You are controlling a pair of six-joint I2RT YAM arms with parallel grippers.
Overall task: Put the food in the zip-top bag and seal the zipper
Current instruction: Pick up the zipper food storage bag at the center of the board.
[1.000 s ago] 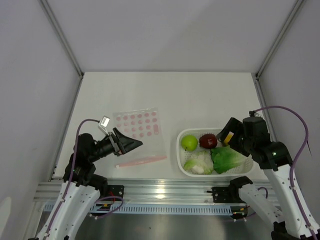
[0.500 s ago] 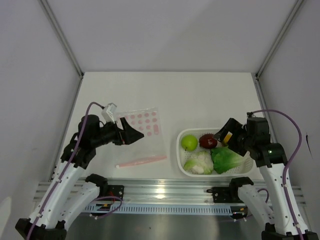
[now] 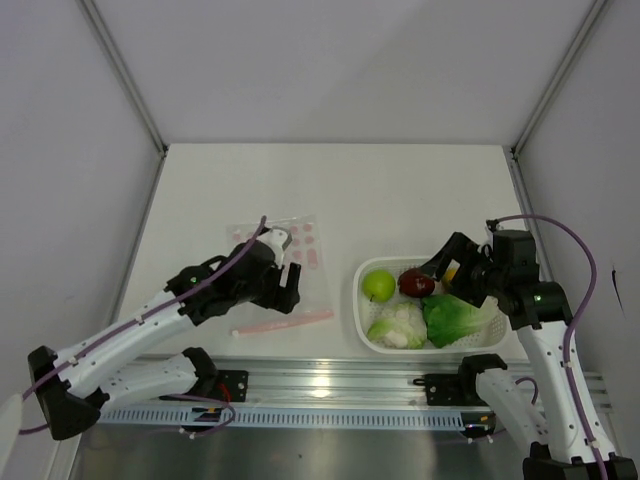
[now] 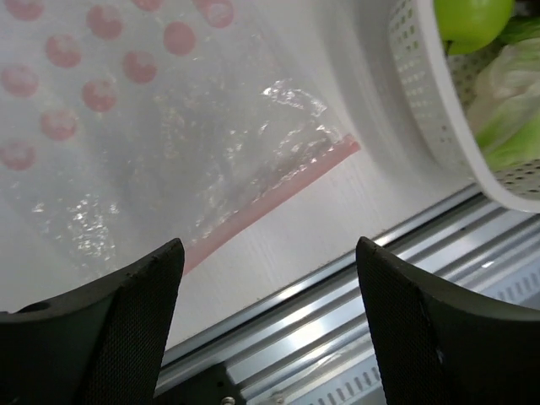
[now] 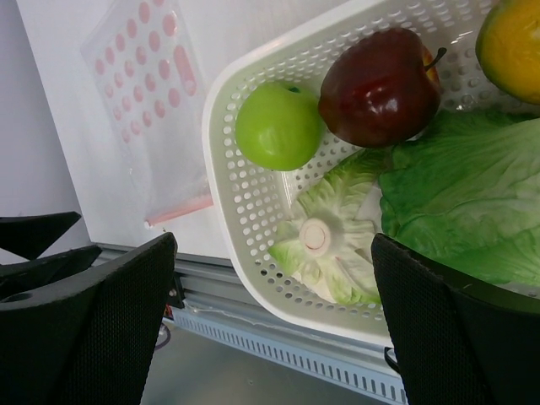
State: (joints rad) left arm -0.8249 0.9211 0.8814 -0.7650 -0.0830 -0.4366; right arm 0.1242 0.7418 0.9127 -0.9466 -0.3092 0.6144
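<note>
The clear zip-top bag (image 3: 305, 262) with pink dots lies flat on the table, its pink zipper (image 3: 290, 322) along the near edge. My left gripper (image 3: 283, 287) hovers open and empty over the bag's near half. In the left wrist view the bag (image 4: 169, 152) and zipper (image 4: 270, 198) lie beyond the spread gripper (image 4: 268, 253). The green apple (image 5: 277, 126), dark red apple (image 5: 384, 76), yellow-orange fruit (image 5: 510, 42), lettuce (image 5: 472, 202) and cauliflower (image 5: 329, 245) sit in the white basket (image 5: 228, 194). My right gripper (image 5: 272, 245) is open and empty above the basket.
The white perforated basket (image 3: 362, 320) stands just right of the bag, near the table's front edge. A metal rail (image 3: 320, 380) runs along that front edge. White walls enclose the table on the left, right and back.
My left arm has lowered and turned its open gripper over the bag. The right gripper has barely moved.
</note>
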